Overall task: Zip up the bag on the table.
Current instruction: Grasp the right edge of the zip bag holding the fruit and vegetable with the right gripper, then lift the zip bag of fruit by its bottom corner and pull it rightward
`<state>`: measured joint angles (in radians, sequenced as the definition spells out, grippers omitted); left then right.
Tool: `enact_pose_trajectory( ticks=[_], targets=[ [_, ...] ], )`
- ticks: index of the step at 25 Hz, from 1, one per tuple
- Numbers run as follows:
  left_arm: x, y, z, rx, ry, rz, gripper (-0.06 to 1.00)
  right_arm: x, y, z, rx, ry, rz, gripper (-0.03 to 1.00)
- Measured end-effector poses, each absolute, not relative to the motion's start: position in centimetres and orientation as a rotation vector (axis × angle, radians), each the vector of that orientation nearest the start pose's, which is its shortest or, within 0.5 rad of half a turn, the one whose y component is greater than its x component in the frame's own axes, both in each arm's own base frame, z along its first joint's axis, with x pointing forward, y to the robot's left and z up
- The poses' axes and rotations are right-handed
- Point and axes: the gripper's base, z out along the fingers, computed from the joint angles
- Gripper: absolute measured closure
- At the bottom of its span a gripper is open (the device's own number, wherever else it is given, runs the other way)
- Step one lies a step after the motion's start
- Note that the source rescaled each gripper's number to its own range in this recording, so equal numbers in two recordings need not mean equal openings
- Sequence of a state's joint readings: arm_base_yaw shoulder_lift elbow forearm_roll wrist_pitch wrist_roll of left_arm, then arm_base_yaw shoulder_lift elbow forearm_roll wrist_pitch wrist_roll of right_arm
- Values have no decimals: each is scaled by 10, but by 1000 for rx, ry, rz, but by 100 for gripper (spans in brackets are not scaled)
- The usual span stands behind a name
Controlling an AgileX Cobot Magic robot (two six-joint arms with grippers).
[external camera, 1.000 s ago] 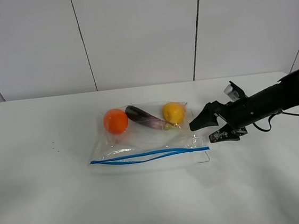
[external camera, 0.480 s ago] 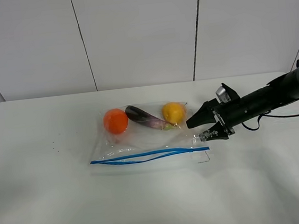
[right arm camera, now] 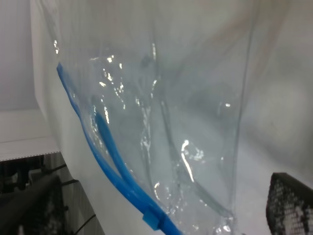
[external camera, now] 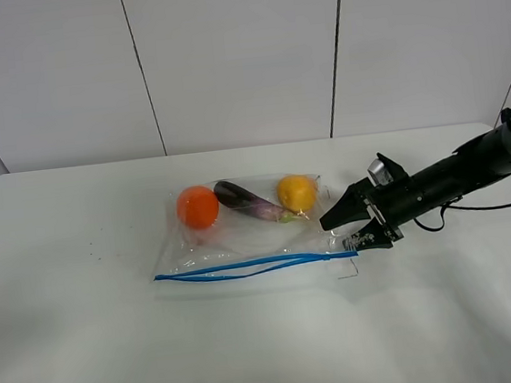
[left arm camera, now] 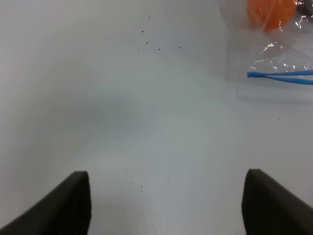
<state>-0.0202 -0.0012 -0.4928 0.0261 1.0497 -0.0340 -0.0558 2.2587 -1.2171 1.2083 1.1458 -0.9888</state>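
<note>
Right gripper point(external camera: 345, 233) is moving closer to the bag point(external camera: 243, 243)
Its jaws are standing apart, holding nothing, at the bag's 3 o'clock end by the blue zip strip point(external camera: 245, 267); the bag is lying mid-table point(external camera: 90, 355); left gripper point(left arm camera: 167, 175) is hovering wide open, empty

Clear bag point(external camera: 243, 243), blue zip strip point(external camera: 245, 267); orange, purple and yellow produce point(external camera: 198, 207); white table point(external camera: 90, 355) with dark specks point(left arm camera: 146, 42); black fingers point(external camera: 336, 218)

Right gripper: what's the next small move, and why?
Probably lower the right gripper a little onto the right end of the blue zip strip and close on it. Its jaws stand open right at that end, and the strip's two tracks are parted along most of the bag, so the zip is not yet shut.
</note>
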Motion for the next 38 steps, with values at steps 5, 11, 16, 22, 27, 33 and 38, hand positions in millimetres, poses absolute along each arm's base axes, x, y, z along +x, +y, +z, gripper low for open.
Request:
enact_pose_trajectory(
  ticks=[5, 11, 16, 22, 27, 33, 38],
  targets=[
    [-4, 2, 276, -15, 2039, -3, -6, 373, 57, 72, -94, 2688, 1523, 9],
    [-4, 2, 276, -15, 2039, -3, -6, 371, 64, 72, -129, 2694, 1535, 24],
    [-4, 2, 276, -15, 2039, -3, -6, 371, 67, 71, -142, 2702, 1523, 40],
    [-4, 2, 276, -15, 2039, -3, -6, 371, 67, 71, -145, 2705, 1518, 87],
    [-4, 2, 276, -15, 2039, -3, -6, 370, 68, 73, -139, 2689, 1560, 97],
    [-4, 2, 276, -15, 2039, -3, -6, 372, 70, 77, -11, 2676, 1642, 97],
    [-4, 2, 276, -15, 2039, -3, -6, 372, 70, 77, 148, 2716, 1676, 97]
  ],
)
